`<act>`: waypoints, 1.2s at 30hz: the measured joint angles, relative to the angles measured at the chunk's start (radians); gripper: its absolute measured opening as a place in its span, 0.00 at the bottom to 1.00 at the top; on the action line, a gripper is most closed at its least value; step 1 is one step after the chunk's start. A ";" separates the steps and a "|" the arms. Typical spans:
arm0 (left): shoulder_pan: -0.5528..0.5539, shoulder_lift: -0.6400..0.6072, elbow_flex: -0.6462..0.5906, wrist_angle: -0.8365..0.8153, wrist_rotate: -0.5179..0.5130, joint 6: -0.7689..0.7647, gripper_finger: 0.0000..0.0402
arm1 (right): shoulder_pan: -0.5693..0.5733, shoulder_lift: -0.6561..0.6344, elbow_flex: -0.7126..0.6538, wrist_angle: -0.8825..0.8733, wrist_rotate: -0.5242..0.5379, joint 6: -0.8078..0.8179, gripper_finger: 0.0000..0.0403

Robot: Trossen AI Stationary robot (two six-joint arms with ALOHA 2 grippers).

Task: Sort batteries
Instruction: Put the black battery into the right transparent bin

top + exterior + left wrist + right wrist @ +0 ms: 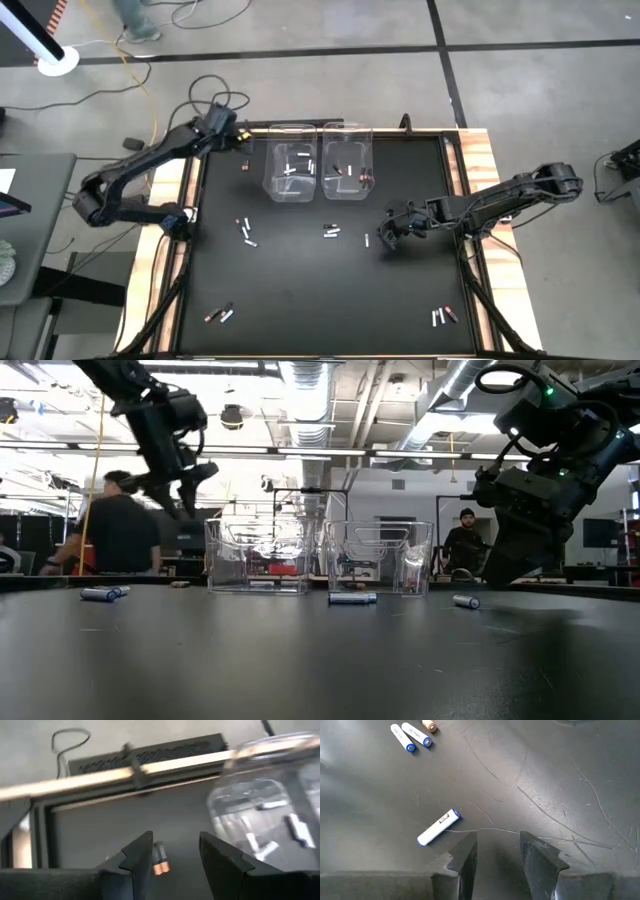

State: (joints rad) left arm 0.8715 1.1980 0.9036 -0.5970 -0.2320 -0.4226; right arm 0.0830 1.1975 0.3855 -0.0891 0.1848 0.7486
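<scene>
Two clear bins stand at the far middle of the black mat. The left bin [291, 160] holds white batteries, the right bin [347, 160] mostly dark and copper ones. My left gripper [232, 136] hovers open above the mat's far left corner, left of the left bin [270, 795]. Two copper-and-dark batteries lie on the mat below its fingers. My right gripper [390, 234] stands open low over the mat's right middle. A white battery with a blue end [438, 827] lies just off its fingertips [497, 845]. More batteries [245, 230] lie loose on the mat.
Loose batteries lie in small groups at the mat's middle [331, 232], near left [220, 314] and near right [444, 316]. A raised wooden border [480, 170] frames the mat. People [118, 530] show in the room beyond the table.
</scene>
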 joint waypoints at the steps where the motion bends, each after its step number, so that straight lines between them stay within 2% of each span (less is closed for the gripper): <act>1: 0.014 -0.001 -0.016 -0.001 0.000 -0.015 0.38 | 0.000 0.000 0.000 0.000 0.000 0.000 0.41; 8: 0.094 0.088 -0.057 -0.005 0.020 -0.046 0.38 | 0.000 0.000 0.000 0.000 0.000 0.003 0.41; 17: 0.098 0.258 -0.058 0.036 0.047 -0.014 0.38 | 0.000 0.000 0.000 0.000 0.000 0.003 0.41; 29: 0.101 0.385 -0.058 0.119 0.102 0.005 0.38 | 0.000 0.000 0.000 -0.003 0.000 0.003 0.41; 36: 0.101 0.406 -0.058 0.124 0.105 0.002 0.38 | 0.000 0.000 0.000 -0.005 0.000 0.003 0.41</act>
State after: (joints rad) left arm 0.9726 1.6035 0.8459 -0.4730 -0.1272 -0.4210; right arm 0.0826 1.1976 0.3855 -0.0937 0.1848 0.7513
